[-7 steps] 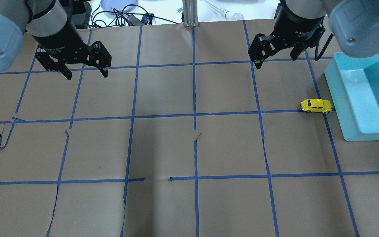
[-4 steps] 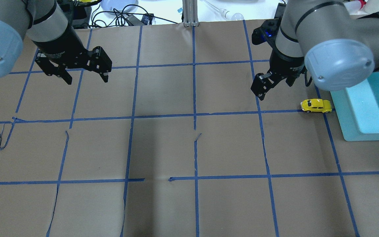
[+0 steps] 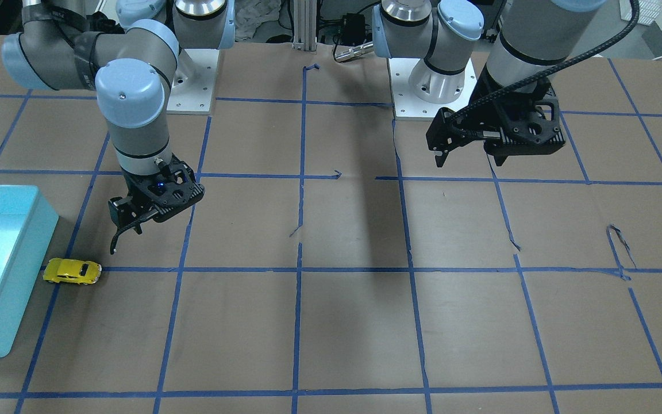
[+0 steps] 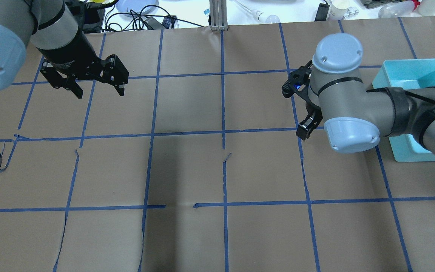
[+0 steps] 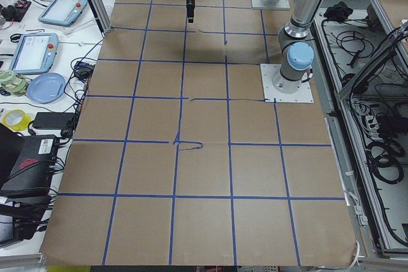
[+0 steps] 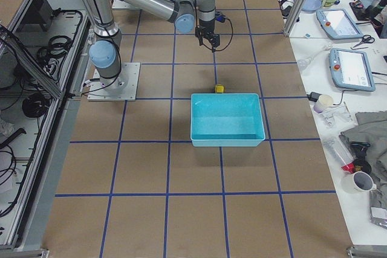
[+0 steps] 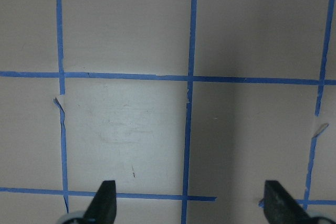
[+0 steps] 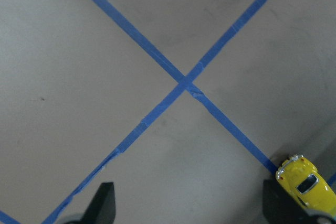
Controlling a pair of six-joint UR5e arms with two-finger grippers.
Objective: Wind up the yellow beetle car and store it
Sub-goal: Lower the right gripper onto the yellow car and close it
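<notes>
The yellow beetle car (image 3: 72,271) stands on the brown paper, just beside the teal bin (image 3: 20,276). It also shows in the exterior right view (image 6: 219,89) and at the lower right corner of the right wrist view (image 8: 305,181). In the overhead view the right arm hides it. My right gripper (image 3: 125,238) is open and empty. It hangs above the table a short way from the car, on the robot's side of it. My left gripper (image 4: 99,90) is open and empty over the other half of the table, far from the car.
The teal bin (image 4: 402,71) is empty inside and sits well in from the table's edges on my right side (image 6: 227,140). Blue tape lines grid the paper, torn in places. Cables, a plate and bottles lie past the far edge in the overhead view.
My right arm has swung over and lowered toward the car, and its wrist now covers the car in the overhead view. The left gripper has barely moved. The car has not moved.
</notes>
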